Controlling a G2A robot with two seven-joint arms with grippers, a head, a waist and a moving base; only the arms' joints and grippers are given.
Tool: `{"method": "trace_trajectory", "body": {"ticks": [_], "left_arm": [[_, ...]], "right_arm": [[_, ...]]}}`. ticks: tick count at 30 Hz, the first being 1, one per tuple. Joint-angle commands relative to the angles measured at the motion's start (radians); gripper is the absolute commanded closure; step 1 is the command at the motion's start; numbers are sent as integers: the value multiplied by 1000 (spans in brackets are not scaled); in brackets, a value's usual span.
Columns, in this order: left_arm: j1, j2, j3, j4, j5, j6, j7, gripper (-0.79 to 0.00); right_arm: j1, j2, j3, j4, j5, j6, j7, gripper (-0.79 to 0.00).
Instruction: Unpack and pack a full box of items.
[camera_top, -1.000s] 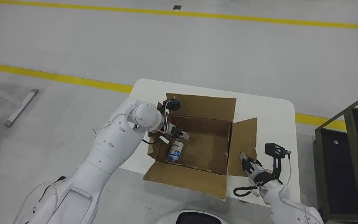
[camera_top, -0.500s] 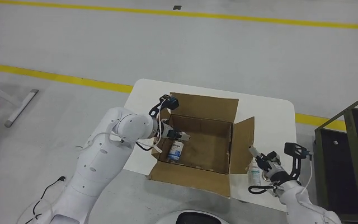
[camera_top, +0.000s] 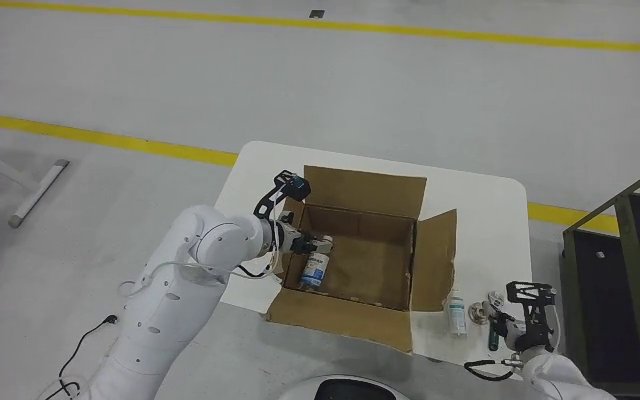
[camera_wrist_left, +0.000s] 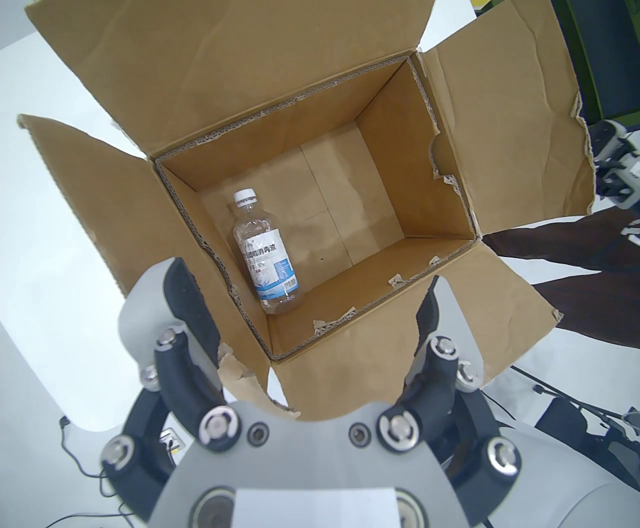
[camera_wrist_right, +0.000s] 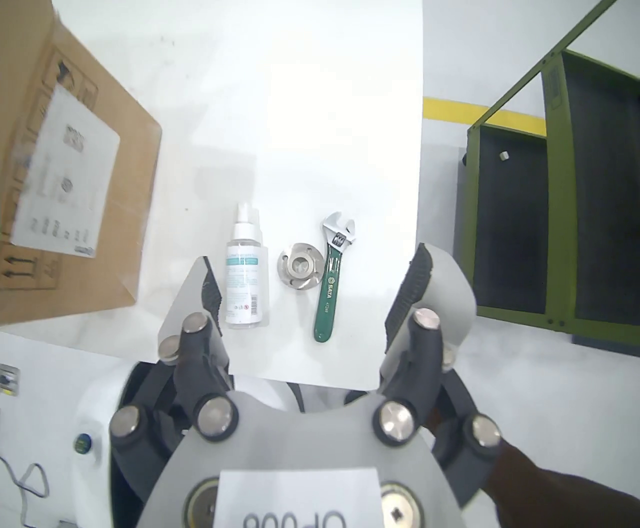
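1 clear bottle (camera_wrist_left: 265, 260) with a white cap and a blue-and-white label lies on its side on the floor of the open cardboard box (camera_wrist_left: 390, 165), against the wall nearest the left arm. The box stands on the white table (camera_top: 480, 200) with all 4 flaps folded outward. The left gripper (camera_wrist_left: 307, 295) hovers over the box's left edge, fingers spread wide and gripping nothing.

On the table to the right of the box, 3 items lie in a row. A spray bottle (camera_wrist_right: 244, 270) lies closest to the box. A round metal flange (camera_wrist_right: 300, 265) lies just beside it, then a green-handled wrench (camera_wrist_right: 332, 280) near the table's edge. The right gripper (camera_wrist_right: 315, 265) is low beside them, fingers apart and empty.
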Motion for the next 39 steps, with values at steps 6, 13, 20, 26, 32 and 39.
{"method": "trace_trajectory", "body": {"ticks": [6,13,20,26,32,39], "left_arm": [[0,1,0,0,2,-2,-2,-785],[0,1,0,0,2,-2,-2,-785],[0,1,0,0,2,-2,-2,-785],[0,1,0,0,2,-2,-2,-785],[0,1,0,0,2,-2,-2,-785],[0,1,0,0,2,-2,-2,-785]], "right_arm": [[42,1,-66,50,-80,-19,-9,0],[38,2,-72,63,-67,-38,-9,0],[129,1,-113,42,19,-24,292,0],[248,9,-123,53,24,-48,498,-502],[327,17,-105,124,14,-64,599,-542],[402,24,-102,244,44,-93,643,-785]]}}
